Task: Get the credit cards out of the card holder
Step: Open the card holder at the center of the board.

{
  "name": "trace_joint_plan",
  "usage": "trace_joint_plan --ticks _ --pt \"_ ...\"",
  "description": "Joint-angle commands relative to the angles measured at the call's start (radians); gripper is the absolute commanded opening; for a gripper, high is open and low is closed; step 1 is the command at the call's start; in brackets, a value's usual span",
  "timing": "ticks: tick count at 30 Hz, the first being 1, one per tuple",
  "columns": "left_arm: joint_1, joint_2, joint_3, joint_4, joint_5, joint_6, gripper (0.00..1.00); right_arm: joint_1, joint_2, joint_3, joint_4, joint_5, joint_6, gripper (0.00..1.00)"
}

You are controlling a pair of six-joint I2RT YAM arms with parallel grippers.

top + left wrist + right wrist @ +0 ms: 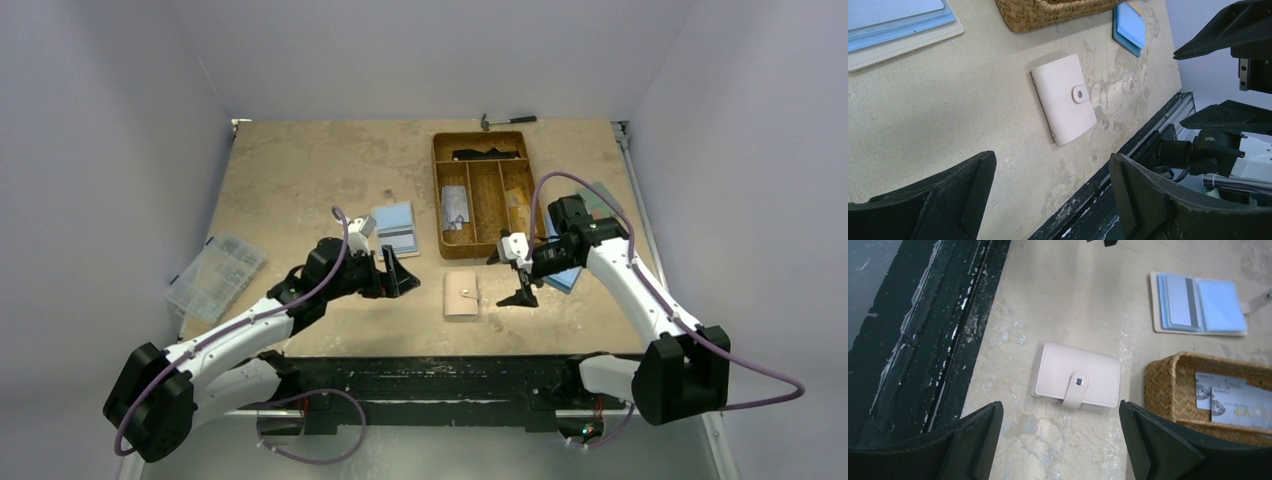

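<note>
**Card holder [395, 229] open on mid-desk, just beyond left gripper [402, 275]**

Clear organiser box [215, 275] sits by the desk's left edge. Left gripper hovers low, fingers spread wide, nothing between them. Card holder lies flat just on its far side, long axis running roughly from near edge to far edge, with credit cards [1180, 299] tucked in its pockets. Closed snap wallet [461, 296] lies between the two grippers, close to the near edge. Right gripper [510, 278] is also spread and empty, beside the brown tray [440, 200]. Judgement: left arm is nearer, and its reach goes away from the near edge.
</note>
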Motion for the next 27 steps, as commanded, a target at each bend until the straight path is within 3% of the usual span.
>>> trace_joint_plan --ticks 1,6,15,27 --pt "-0.008 0.014 -0.020 0.068 0.008 -0.029 0.90 0.024 0.008 0.019 -0.055 -0.078 -0.159 0.97" --pt "-0.009 0.059 -0.035 0.114 0.042 -0.044 0.91 0.057 0.011 -0.040 -0.032 -0.057 -0.216 0.99" --pt "-0.013 0.108 -0.107 0.268 0.076 -0.090 0.91 0.206 0.055 -0.111 0.194 0.130 -0.011 0.95" --pt "-0.017 0.207 -0.165 0.425 0.089 -0.134 0.91 0.419 0.150 -0.109 0.330 0.321 0.151 0.88"
